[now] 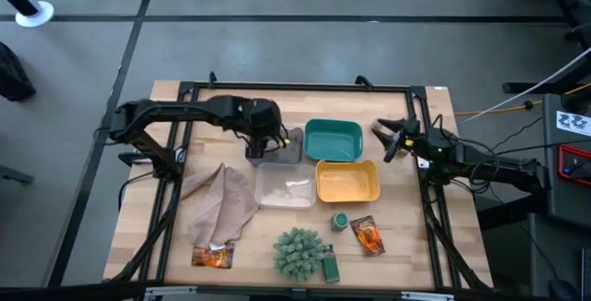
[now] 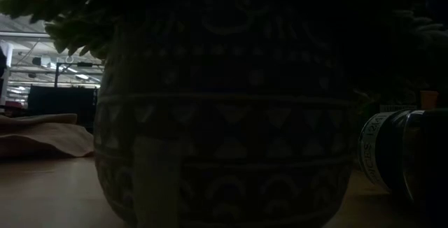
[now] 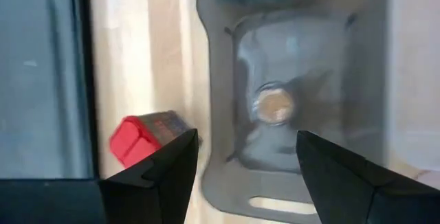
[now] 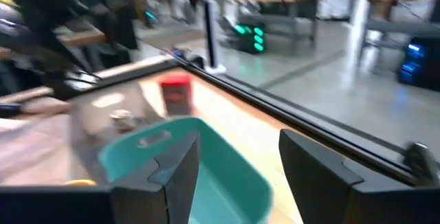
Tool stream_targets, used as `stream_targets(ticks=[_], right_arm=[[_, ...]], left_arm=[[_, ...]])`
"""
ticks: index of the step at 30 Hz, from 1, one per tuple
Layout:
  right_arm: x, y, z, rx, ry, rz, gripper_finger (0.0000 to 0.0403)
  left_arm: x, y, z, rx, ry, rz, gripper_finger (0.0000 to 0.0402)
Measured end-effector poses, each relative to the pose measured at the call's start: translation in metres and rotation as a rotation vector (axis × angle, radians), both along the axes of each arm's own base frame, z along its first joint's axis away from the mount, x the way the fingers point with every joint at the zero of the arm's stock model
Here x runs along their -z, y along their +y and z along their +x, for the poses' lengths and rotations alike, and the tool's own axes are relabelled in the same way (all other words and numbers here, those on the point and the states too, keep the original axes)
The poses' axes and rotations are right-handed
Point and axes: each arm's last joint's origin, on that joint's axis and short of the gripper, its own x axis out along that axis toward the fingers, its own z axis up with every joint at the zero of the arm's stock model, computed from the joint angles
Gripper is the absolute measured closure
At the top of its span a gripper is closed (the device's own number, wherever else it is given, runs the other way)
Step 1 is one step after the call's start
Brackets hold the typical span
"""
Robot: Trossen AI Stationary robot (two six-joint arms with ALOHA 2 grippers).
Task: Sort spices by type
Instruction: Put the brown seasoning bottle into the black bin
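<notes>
My left gripper (image 1: 265, 138) hangs open over the grey tray (image 1: 288, 156). In the left wrist view a tiny brownish-topped jar (image 3: 275, 106) stands in that tray below the open fingers, and a red tub (image 3: 141, 138) sits on the table beside it. My right gripper (image 1: 391, 140) is open, raised next to the teal tray (image 1: 332, 139). In its wrist view the same red tub (image 4: 177, 93) and the jar (image 4: 124, 119) show beyond the teal tray (image 4: 206, 176). Two green jars (image 1: 340, 221) (image 1: 330, 266) and two orange sachets (image 1: 212, 257) (image 1: 367, 236) lie near the table's near edge.
A yellow tray (image 1: 348, 181) and a clear tray (image 1: 284, 186) sit near the table's middle. A tan cloth (image 1: 222, 204) lies left of them. The spiky green plant ball (image 1: 298, 252) stands at the near edge; its patterned pot (image 2: 224, 116) fills the low view.
</notes>
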Motion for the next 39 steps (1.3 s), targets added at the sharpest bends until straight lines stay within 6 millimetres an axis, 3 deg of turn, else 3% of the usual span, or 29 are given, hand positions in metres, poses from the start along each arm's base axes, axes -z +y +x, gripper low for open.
stream_targets(ticks=[6, 11, 16, 23, 29, 39], right_arm=[[-0.02, -0.005, 0.01, 0.114, 0.157, 0.05, 0.0204], [-0.038, -0.016, 0.02, 0.23, 0.317, 0.132, 0.0204], [-0.044, -0.04, 0.028, 0.312, 0.47, 0.261, 0.0204], [-0.029, -0.082, 0.034, 0.247, 0.562, 0.501, 0.0204], [-0.01, -0.113, 0.034, 0.33, 0.667, 0.572, 0.0204], [0.018, -0.126, 0.042, 0.286, 0.776, 0.677, 0.0204]], left_arm=[[-0.015, 0.016, -0.014, -0.041, -0.112, -0.197, 0.0171], [-0.017, 0.032, -0.021, -0.121, -0.137, -0.224, 0.0171], [-0.007, 0.044, -0.023, -0.155, -0.191, -0.208, 0.0171], [0.024, 0.052, -0.031, -0.175, -0.175, -0.24, 0.0171], [0.042, 0.054, -0.036, -0.19, -0.16, -0.253, 0.0171], [0.044, 0.055, -0.034, -0.189, -0.192, -0.245, 0.0171]])
